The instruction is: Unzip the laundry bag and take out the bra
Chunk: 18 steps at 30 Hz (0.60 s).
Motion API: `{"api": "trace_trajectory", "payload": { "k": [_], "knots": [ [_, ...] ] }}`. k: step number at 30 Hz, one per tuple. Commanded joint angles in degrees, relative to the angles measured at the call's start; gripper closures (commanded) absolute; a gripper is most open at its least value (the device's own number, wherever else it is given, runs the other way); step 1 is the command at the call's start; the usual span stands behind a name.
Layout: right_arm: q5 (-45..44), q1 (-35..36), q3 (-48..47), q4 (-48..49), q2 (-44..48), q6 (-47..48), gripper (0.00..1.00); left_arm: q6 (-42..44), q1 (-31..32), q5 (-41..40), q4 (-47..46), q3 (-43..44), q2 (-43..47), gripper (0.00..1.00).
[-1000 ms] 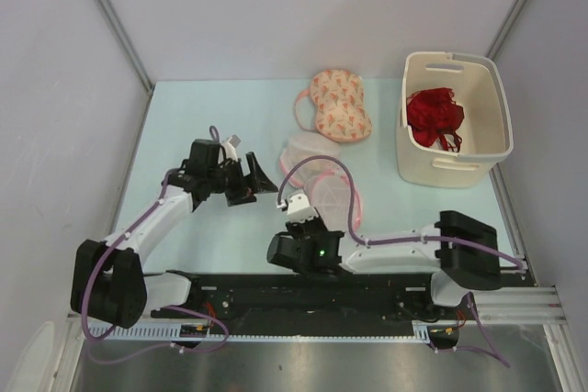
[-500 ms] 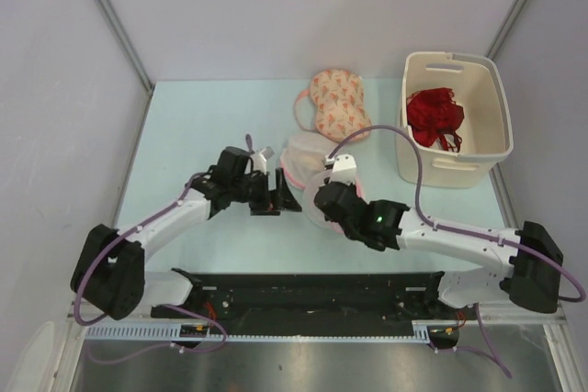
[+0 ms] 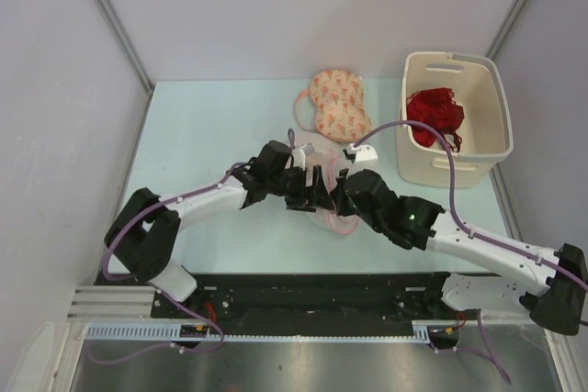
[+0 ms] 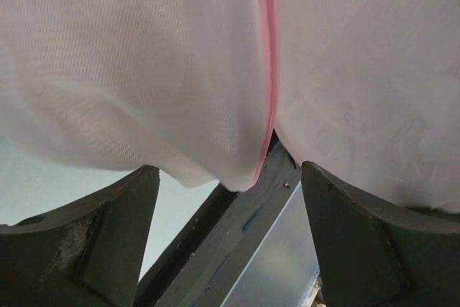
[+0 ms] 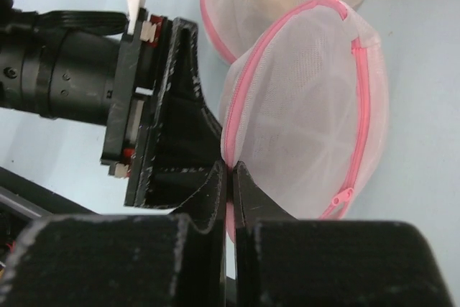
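Right tool (image 5: 231, 170), arm outstretched, pinches the laundry bag (image 5: 309, 120) by its pink rim; left tool (image 4: 226, 170) gapes wide beside it.

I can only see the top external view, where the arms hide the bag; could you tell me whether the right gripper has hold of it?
Observer: Yes, the right gripper is shut on the pink rim of the laundry bag.
Operator: And the left one, please?
Observer: The left gripper is open, with the mesh hanging just ahead of it, unclamped.
Operator: Is the zipper undone?
Observer: It looks closed; the zipper pull lies at the bag's edge, apart from both grippers.
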<state>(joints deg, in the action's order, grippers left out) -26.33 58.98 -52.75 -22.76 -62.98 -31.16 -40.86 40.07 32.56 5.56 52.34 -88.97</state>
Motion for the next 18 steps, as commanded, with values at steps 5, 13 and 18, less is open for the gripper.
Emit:
{"api": "trace_trajectory", "payload": {
  "k": [5,13,18],
  "knots": [
    [0.9,-0.7,1.2,-1.3,5.1,-1.4,1.00,-1.9,2.0,-5.3,0.1,5.9,-3.4,0.35],
    [1.4,-4.7,1.2,-4.1,8.0,0.3,1.00,1.3,1.9,-10.3,8.5,9.2,-1.9,1.00],
    [3.0,-11.3,1.2,-4.0,11.1,3.1,1.00,6.9,1.1,-11.5,16.6,10.8,2.4,1.00]
  ]
}}
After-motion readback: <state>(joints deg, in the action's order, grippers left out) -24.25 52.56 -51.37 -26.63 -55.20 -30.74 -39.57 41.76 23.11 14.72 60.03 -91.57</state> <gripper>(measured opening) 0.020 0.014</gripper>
